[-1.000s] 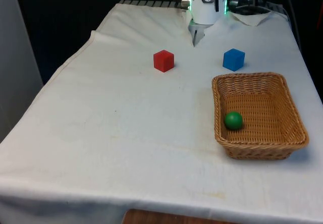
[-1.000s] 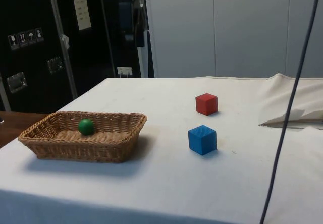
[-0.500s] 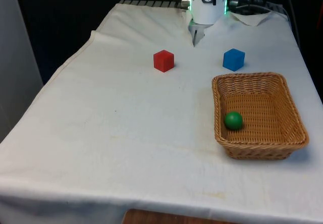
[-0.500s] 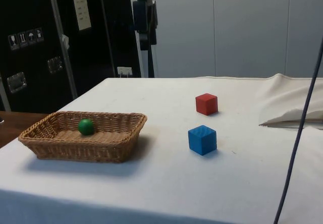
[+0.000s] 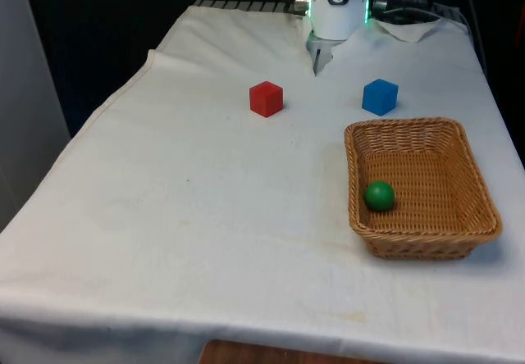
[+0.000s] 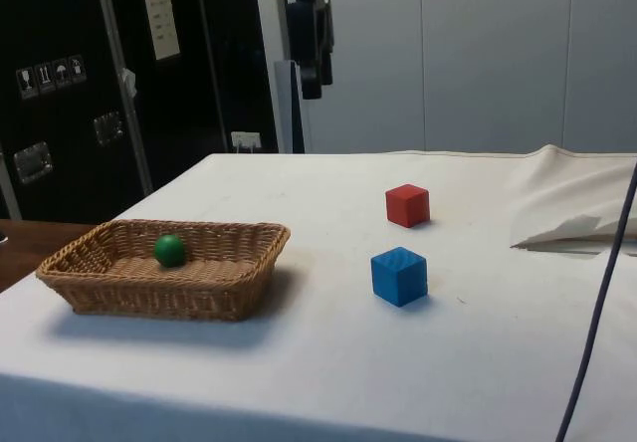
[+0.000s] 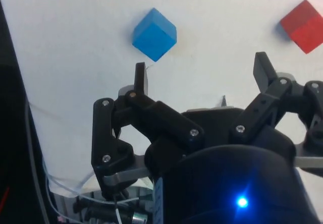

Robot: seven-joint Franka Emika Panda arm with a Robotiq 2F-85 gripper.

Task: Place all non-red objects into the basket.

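A blue cube (image 5: 380,97) sits on the white cloth just beyond the wicker basket (image 5: 406,123); it is also in the side view (image 6: 399,276) and the wrist view (image 7: 154,34). A green ball (image 5: 379,195) lies inside the basket (image 6: 159,298). The red cube (image 5: 266,99) stands toward the front view's left of the blue one. My gripper (image 6: 312,89) hangs high above the table, over the stretch between basket and cubes. In the wrist view the gripper (image 7: 202,75) is open and holds nothing, and the blue cube lies beyond one fingertip (image 7: 140,77).
A rumpled fold of cloth (image 6: 577,225) lies at the robot's end of the table. A dark cable (image 6: 597,303) hangs across the side view's right. The red cube (image 6: 408,205) stands a short way behind the blue cube there.
The gripper has travelled steadily toward the side view's right, from above the basket's far side toward the cubes, staying high. The cubes, ball and basket have not moved.
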